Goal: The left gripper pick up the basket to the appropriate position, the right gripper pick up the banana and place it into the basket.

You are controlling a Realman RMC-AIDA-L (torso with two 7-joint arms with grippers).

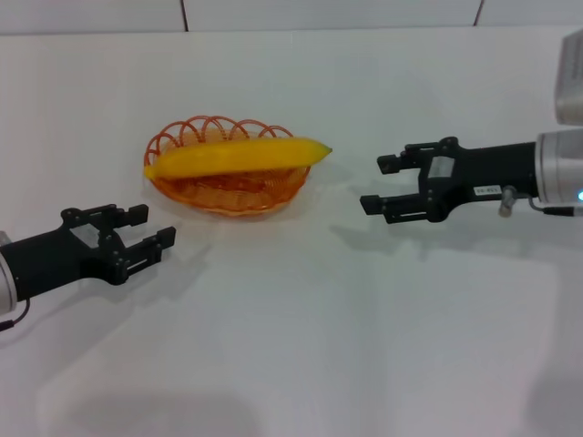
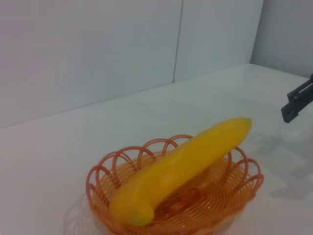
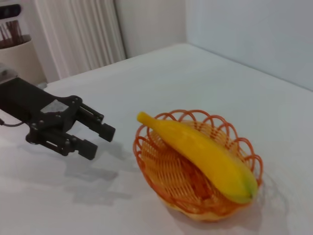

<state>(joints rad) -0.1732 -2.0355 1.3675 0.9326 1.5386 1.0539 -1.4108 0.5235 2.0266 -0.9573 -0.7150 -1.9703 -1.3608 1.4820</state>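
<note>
As we counted what lay on the white desk (image 1: 301, 346), we found one basket (image 1: 224, 193), one banana (image 1: 239, 157) and two hands. The banana lay lengthwise across the basket, resting on its rim, one tip poking out past the scalloped edge on the side nearer the right hand. The basket stood flat on the desk, left of the middle and toward the far side.

The left hand (image 1: 144, 228) reached in low from the left edge, its black arm running back into a white-grey sleeve. Its two fingers were spread apart with nothing between them — released, and pointing toward the basket's near left side. The basket sat near it but not touching; a strip of bare desk lay between.

The right hand (image 1: 381, 185) came in from the right, held level above the desk, a small white label on its arm. Its fingers too stood apart and empty, aimed at the banana's protruding tip, a clear gap of desk between them.

In the right wrist view we saw the left hand (image 3: 100, 138) beside the basket (image 3: 161, 166) — apart from it, casting a shadow on the desk.
</note>
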